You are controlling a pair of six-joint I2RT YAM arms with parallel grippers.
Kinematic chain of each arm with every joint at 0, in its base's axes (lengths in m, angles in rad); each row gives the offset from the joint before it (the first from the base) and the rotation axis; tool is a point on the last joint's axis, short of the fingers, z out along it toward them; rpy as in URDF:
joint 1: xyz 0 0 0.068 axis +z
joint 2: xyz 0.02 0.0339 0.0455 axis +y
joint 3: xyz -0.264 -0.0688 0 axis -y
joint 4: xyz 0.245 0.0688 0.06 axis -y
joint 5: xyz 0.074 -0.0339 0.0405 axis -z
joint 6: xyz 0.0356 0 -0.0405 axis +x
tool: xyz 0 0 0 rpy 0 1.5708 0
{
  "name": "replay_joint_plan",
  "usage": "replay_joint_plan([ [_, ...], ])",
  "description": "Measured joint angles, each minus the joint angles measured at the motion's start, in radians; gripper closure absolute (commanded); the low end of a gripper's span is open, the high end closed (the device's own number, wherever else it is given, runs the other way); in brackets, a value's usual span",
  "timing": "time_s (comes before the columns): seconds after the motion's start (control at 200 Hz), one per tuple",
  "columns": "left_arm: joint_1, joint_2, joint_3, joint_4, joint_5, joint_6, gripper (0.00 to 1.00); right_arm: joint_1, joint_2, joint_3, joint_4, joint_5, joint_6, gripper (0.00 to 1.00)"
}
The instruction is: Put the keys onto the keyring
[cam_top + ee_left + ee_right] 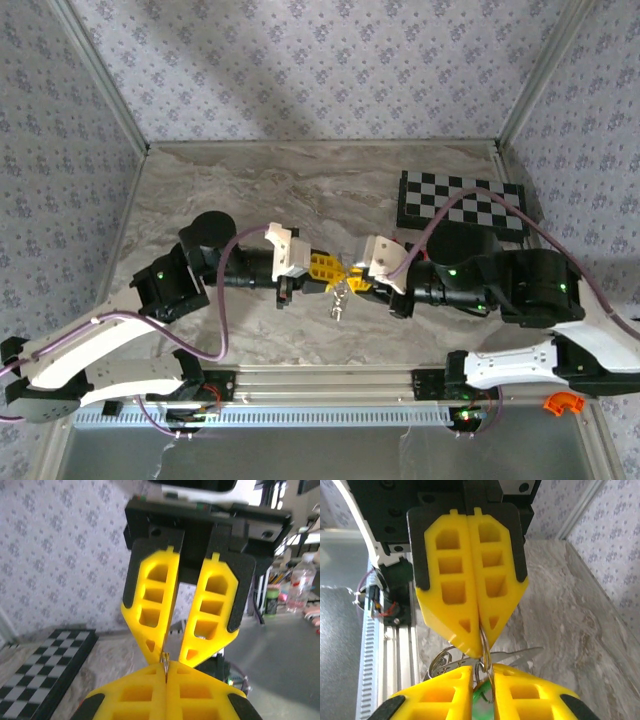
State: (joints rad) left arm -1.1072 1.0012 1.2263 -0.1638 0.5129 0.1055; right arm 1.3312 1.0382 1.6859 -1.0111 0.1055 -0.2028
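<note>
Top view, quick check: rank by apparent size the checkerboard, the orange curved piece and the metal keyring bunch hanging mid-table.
1. black-and-white checkerboard panel: clearly largest.
2-3. orange curved plastic piece and silvery metal keyring bunch: both tiny and look alike, so not ranked.

Left gripper (338,270) at 9 o'clock, right gripper (354,276) at 3, tips meeting; keyring (340,300) hangs between them; checkerboard (460,203) at 2 o'clock.
</note>
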Motion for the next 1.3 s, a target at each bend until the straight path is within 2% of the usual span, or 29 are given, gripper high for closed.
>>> replay_joint_plan([
  [0.195,0.0,0.001,-0.024,0.166,0.065,-0.094,1.0,0.0,-0.045,-0.035,0.066,-0.04,0.009,0.83],
  [0.36,0.0,0.009,-0.051,0.24,0.082,-0.143,1.0,0.0,-0.057,-0.053,0.093,-0.047,0.011,0.8],
  [0.555,0.0,0.017,-0.059,0.262,0.086,-0.161,1.0,0.0,-0.08,-0.072,0.115,-0.054,0.011,0.82],
  [0.79,0.0,0.023,-0.059,0.296,0.105,-0.183,1.0,0.0,-0.092,-0.081,0.126,-0.054,0.011,0.77],
  [1.069,0.0,0.023,-0.059,0.328,0.131,-0.204,1.0,0.0,-0.12,-0.107,0.142,-0.054,0.012,0.84],
  [1.299,0.0,0.023,-0.059,0.338,0.146,-0.212,1.0,0.0,-0.12,-0.115,0.15,-0.061,0.012,0.86],
])
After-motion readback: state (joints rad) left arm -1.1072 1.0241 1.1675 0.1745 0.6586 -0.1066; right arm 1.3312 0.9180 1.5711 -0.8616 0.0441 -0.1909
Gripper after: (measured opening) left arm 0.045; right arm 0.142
